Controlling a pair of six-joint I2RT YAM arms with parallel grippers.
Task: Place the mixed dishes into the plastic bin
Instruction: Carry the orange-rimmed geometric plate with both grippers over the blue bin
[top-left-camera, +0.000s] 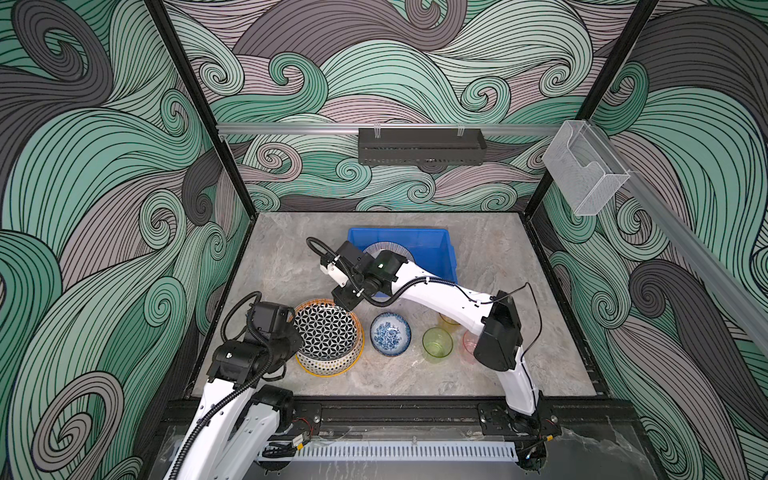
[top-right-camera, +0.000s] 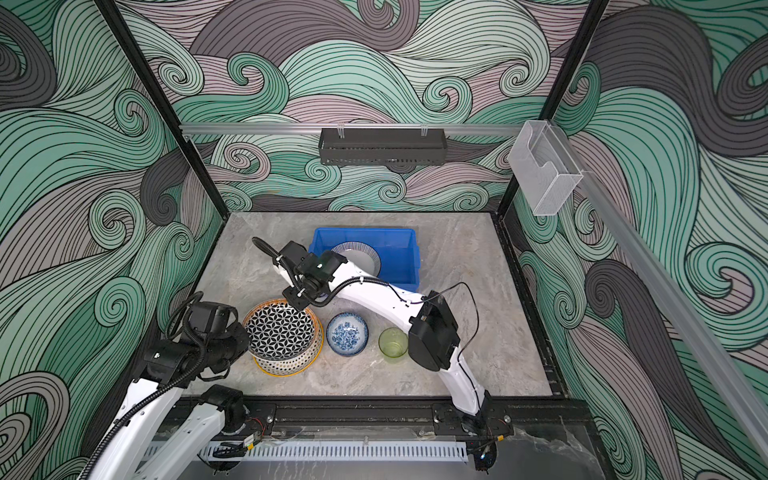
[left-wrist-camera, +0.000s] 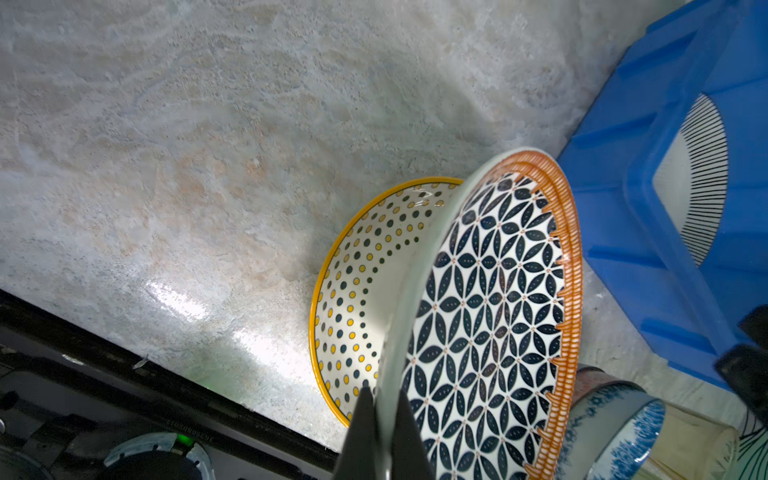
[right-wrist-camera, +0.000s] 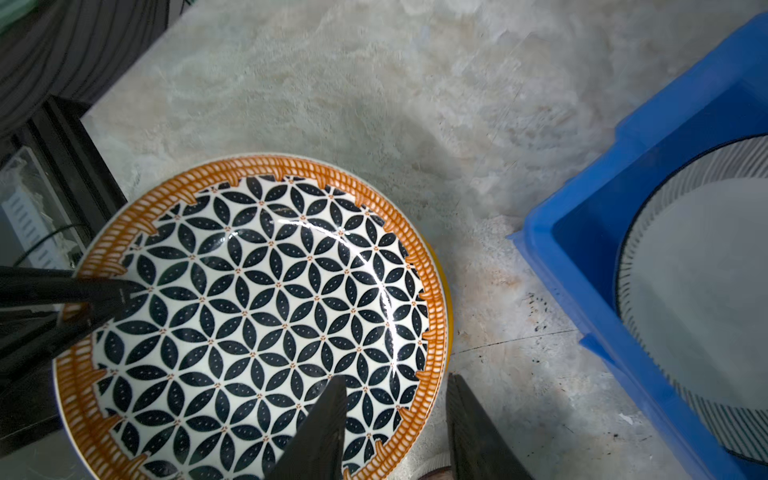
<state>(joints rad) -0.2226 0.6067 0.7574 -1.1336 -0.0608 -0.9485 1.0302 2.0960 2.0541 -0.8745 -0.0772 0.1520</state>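
Note:
The star-patterned plate (top-left-camera: 328, 332) (right-wrist-camera: 257, 299) is tilted over the dotted plate (top-left-camera: 328, 365) (left-wrist-camera: 357, 282). My left gripper (left-wrist-camera: 384, 392) is shut on its left rim. My right gripper (right-wrist-camera: 397, 380) (top-left-camera: 345, 301) is open, with one finger over the plate's face and the other outside its far rim. The striped plate (top-left-camera: 384, 249) (right-wrist-camera: 698, 291) lies in the blue plastic bin (top-left-camera: 440, 245) (left-wrist-camera: 623, 187). The blue-floral bowl (top-left-camera: 390, 334) and the green cup (top-left-camera: 437, 345) stand to the right of the plates. The pink cup (top-left-camera: 469, 345) and the orange cup (top-left-camera: 449, 319) are partly hidden by the right arm.
A black perforated tray (top-left-camera: 422, 145) hangs on the back wall and a clear holder (top-left-camera: 584, 170) on the right wall. Black frame rails edge the stone table (top-left-camera: 291, 257). The right arm stretches across in front of the bin.

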